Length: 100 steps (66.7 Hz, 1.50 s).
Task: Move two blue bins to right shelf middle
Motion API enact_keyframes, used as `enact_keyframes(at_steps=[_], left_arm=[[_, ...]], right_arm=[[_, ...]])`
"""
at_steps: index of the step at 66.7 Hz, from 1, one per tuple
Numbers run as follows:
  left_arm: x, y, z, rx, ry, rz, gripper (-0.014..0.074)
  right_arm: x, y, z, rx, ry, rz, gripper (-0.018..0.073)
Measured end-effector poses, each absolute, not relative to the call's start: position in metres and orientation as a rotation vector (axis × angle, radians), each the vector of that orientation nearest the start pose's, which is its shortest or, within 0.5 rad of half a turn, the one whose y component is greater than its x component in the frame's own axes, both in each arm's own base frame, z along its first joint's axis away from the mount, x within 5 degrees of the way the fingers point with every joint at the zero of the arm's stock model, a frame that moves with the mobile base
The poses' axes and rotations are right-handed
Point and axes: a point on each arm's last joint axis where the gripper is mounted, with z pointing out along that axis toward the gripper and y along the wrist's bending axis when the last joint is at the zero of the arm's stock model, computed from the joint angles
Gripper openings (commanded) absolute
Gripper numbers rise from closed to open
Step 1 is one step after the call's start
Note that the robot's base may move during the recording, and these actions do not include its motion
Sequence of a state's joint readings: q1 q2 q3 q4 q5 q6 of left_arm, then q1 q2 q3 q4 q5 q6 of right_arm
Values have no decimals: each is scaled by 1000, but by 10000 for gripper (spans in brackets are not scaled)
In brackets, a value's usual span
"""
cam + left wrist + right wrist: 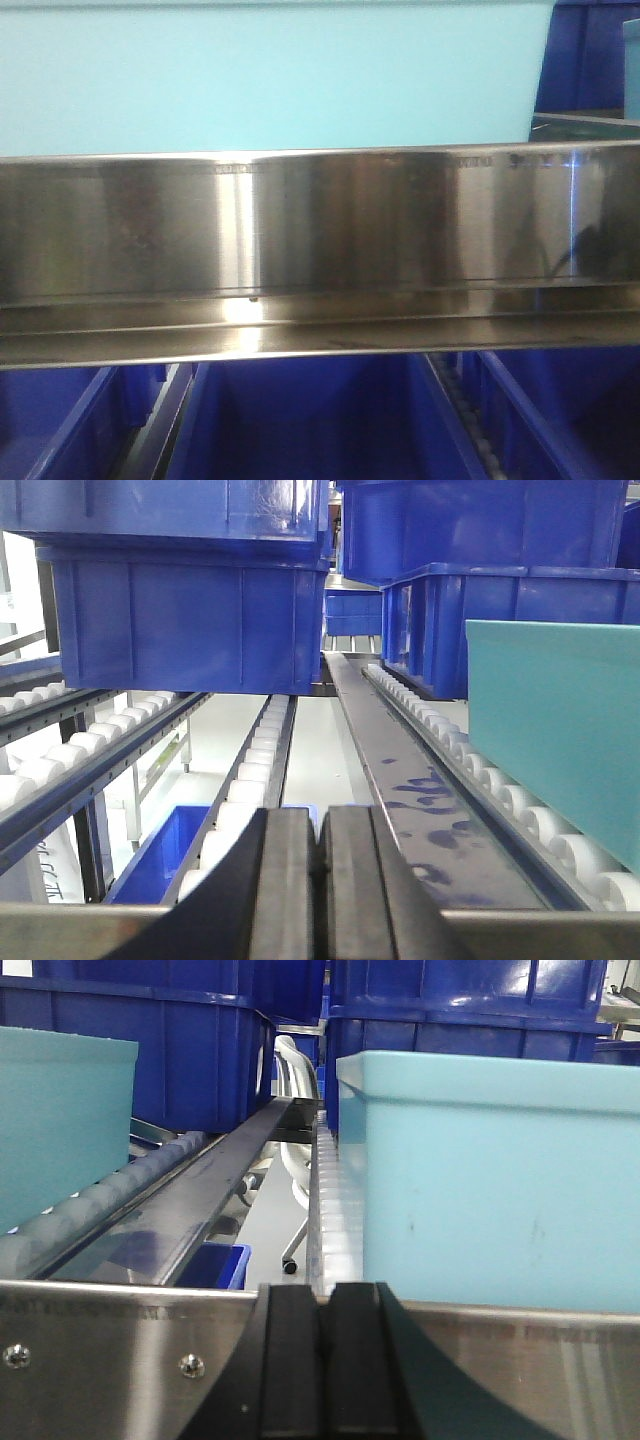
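Dark blue bins (190,620) stand stacked on the white roller lanes, with more dark blue bins (500,580) to their right. In the right wrist view, dark blue bins (140,1050) stand behind the light teal ones. My left gripper (320,815) is shut with nothing between its fingers, low at the shelf's front rail and apart from every bin. My right gripper (325,1290) is likewise shut and empty, just in front of a steel rail (120,1350). The front view shows blue bins (310,420) below a wide steel rail (320,230); neither gripper shows there.
A light teal bin (490,1180) sits close on the right lane, another teal bin (60,1130) on the left. A teal bin (560,730) also borders the left wrist view. A metal divider (400,780) runs between roller lanes. A blue bin (160,850) lies on a lower level.
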<state>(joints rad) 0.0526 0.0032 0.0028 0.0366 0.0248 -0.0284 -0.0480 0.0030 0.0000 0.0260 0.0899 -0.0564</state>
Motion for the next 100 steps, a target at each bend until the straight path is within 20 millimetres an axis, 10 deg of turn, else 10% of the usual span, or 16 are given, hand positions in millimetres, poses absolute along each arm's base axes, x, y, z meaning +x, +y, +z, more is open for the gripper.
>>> enact_keyframes(at_steps=[71,100], left_arm=[[56,3,219,-31,1440,49,-111],[37,4,343,-44,1543,71,-111]], right_arm=[[56,-3,215,38,1484,-35,-166],[50,-1,323,35,1474,-10,-166]])
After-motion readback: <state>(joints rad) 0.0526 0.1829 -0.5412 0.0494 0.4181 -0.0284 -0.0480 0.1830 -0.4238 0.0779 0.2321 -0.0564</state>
